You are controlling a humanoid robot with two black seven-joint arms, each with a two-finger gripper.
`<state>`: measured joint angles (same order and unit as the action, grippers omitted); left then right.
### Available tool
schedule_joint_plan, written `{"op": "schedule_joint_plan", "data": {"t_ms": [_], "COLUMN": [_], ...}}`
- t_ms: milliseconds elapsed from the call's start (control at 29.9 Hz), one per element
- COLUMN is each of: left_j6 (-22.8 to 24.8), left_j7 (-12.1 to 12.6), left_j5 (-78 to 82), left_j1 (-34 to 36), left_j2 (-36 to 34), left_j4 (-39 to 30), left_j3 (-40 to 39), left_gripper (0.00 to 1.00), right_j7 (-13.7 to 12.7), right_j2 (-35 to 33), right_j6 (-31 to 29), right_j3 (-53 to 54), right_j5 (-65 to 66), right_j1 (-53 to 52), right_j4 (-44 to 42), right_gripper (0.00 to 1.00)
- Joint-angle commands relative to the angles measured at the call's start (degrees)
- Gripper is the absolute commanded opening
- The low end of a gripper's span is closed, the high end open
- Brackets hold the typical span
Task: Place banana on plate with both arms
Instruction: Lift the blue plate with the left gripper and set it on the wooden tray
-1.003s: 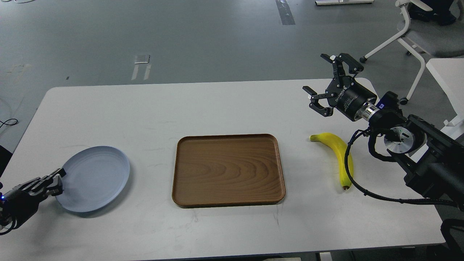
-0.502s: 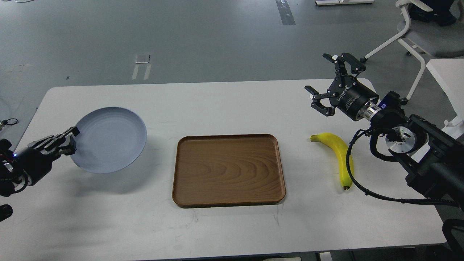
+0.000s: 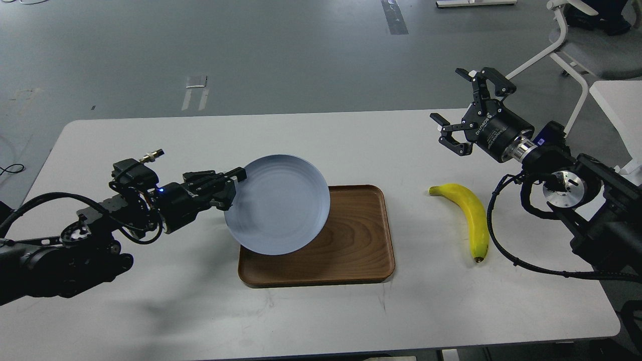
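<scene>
My left gripper is shut on the left rim of the pale blue-grey plate and holds it in the air above the left part of the brown wooden tray. The yellow banana lies on the white table right of the tray, stem away from me, dark tip toward me. My right gripper is open and empty, hovering above the table behind the banana, well apart from it.
A black cable from my right arm hangs close beside the banana's right side. A white chair and a second white table edge stand beyond the table's far right corner.
My left arm has lifted the plate off the table at the left and carried it right, over the tray's left part. My right gripper has drifted slightly right and up, still open.
</scene>
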<state>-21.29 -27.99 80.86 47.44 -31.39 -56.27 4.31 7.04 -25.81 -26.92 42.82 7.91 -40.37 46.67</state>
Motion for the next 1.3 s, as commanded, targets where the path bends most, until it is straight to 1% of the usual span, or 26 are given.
{"op": "schedule_joint_plan", "data": {"t_ms": [0,67,368,669,702,736,802,836,869,903,1003,1036,1070,1103,1137,1204,1237,1271], "left_j6": [0.1,0.3,1.0,0.9,0.9,0.9,0.9,0.9,0.9,1.0,1.0,0.9,0.7,0.5,0.3,0.3,0.3,0.3], "left_j7": [0.0,0.0,0.0,0.0,0.0,0.0,0.0,0.0,0.0,0.0,0.0,0.0,0.0,0.0,0.0,0.0,0.0,0.0], "left_j5": [0.0,0.0,-0.2,-1.1,-1.1,-1.1,-1.1,-1.2,-1.2,-1.2,-1.7,-2.4,-3.1,-5.3,-8.8,-14.2,-20.3,-23.7], "left_j1": [1.3,2.5,2.9,2.6,2.4,2.3,2.3,2.3,2.3,2.3,2.3,2.4,2.4,2.7,3.3,3.8,5.3,6.5], "left_j2": [5.6,8.6,14.4,15.0,15.0,15.0,15.0,15.0,15.0,15.0,15.0,14.9,14.8,14.4,14.3,14.3,14.3,14.3], "left_j4": [4.5,7.8,14.1,14.4,14.4,14.4,14.4,14.4,14.4,14.4,13.8,13.8,13.8,13.9,13.8,13.8,13.8,13.8], "left_j3": [2.8,5.3,8.8,8.7,8.7,8.7,8.7,8.6,8.5,8.3,8.2,7.8,7.6,6.9,5.7,3.4,0.6,-0.6], "left_gripper": [0.0,0.0,0.0,0.0,0.09,0.21,0.32,0.47,0.55,0.6,0.63,0.71,0.76,0.89,0.97,0.98,0.98,0.98], "right_j7": [0.0,0.0,0.0,0.0,0.0,0.0,0.0,0.0,0.0,0.0,0.0,0.0,0.1,0.1,0.2,0.3,0.3,0.3], "right_j2": [-0.8,-1.4,-1.5,-1.4,-1.4,-1.3,-1.4,-1.4,-1.4,-1.5,-1.5,-1.7,-1.9,-2.7,-3.8,-5.1,-6.5,-7.3], "right_j6": [0.1,0.1,0.2,0.9,1.5,1.7,1.8,1.8,1.8,1.7,1.8,1.6,1.5,1.4,1.3,1.3,1.3,1.3], "right_j3": [0.1,0.1,0.3,0.5,0.5,0.5,0.5,0.5,0.5,0.5,0.3,0.2,0.3,0.1,-0.4,-0.8,-1.8,-2.6], "right_j5": [0.0,0.0,-0.1,-0.1,-0.1,-0.1,-0.1,-0.1,-0.1,-0.1,-0.1,-0.1,-0.1,0.0,0.5,2.7,7.5,11.1], "right_j1": [0.1,0.1,0.1,0.2,0.0,-0.1,-0.3,-0.3,-0.3,-0.3,-0.3,-0.3,-0.3,-0.3,-0.5,-0.7,-0.8,-0.9], "right_j4": [0.0,-0.1,0.0,-0.1,0.0,0.0,0.0,0.0,0.0,0.0,0.0,0.0,0.0,0.1,0.3,0.9,1.7,2.3], "right_gripper": [1.0,1.0,1.0,1.0,1.0,1.0,1.0,1.0,1.0,1.0,1.0,1.0,1.0,1.0,1.0,1.0,1.0,1.0]}}
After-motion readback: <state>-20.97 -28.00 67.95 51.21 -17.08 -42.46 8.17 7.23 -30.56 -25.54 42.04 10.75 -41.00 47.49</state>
